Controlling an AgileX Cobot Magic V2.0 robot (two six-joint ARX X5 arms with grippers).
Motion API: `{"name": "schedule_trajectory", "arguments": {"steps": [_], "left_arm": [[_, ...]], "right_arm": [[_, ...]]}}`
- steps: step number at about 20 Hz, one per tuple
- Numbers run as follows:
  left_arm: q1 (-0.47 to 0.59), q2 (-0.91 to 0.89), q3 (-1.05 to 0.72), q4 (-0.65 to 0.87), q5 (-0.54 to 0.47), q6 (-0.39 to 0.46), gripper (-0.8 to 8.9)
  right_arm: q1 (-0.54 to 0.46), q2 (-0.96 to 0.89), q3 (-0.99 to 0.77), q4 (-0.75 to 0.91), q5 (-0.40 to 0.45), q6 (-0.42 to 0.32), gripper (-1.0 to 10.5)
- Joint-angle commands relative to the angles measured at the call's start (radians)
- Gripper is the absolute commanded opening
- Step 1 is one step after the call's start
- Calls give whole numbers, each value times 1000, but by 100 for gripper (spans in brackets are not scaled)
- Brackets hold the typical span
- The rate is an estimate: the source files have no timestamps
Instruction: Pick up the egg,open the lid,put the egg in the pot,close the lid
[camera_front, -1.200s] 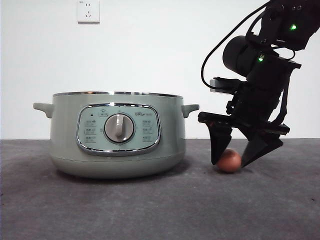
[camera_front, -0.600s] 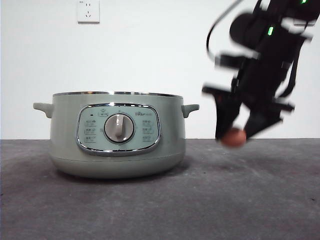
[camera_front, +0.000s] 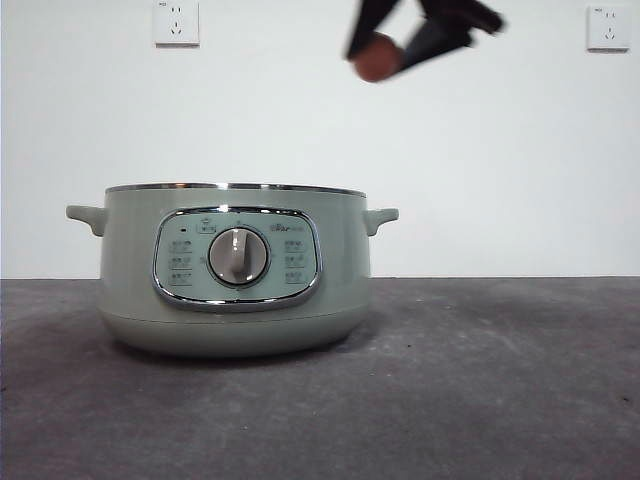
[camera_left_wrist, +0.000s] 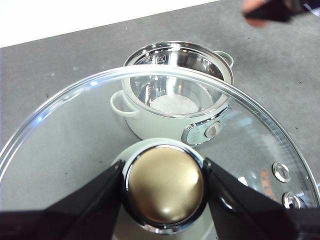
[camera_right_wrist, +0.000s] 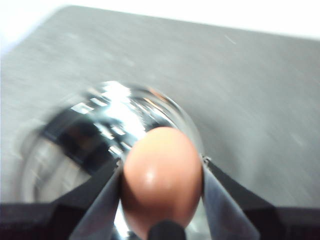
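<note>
Pinching the egg between its 2 jaws, the right gripper hangs high above the table, over the right-hand handle of the pot as the front view shows it. Its wrist view is smeared by motion, but the shiny inner bowl lies just to the left of the egg, so the drop point is close.

Meanwhile the left gripper is clamped on the knob of the lid, holding the glass well up and off the pot; through and past the glass the open steel interior is plain to see. The pot itself stands on the grey table toward its left side, dial facing the front edge.

From here the risks look to be 2. Released from this height, the egg could crack on the hard steel bottom, so a lower descent seems wise. And with the arm travelling fast, a smooth shell held only at 2 narrow contacts might slip, or land on the rim and roll off across the table.
</note>
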Motion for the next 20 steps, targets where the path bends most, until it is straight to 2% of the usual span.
{"name": "schedule_trajectory", "arguments": {"steps": [1,6,9,13,20], "left_arm": [[4,-9,11,35,8,-6,-8],[4,-9,11,28,8,-6,-8],[4,-9,11,26,8,-6,-8],[3,-9,11,27,8,-6,-8],[3,-9,11,27,8,-6,-8]], "right_arm": [[45,121,136,-37,-4,-35,-16],[119,428,467,-179,-3,-87,-16],[134,584,603,-266,2,-109,-16],[137,686,631,-311,16,-122,-16],[144,757,631,-354,29,-153,-16]]}}
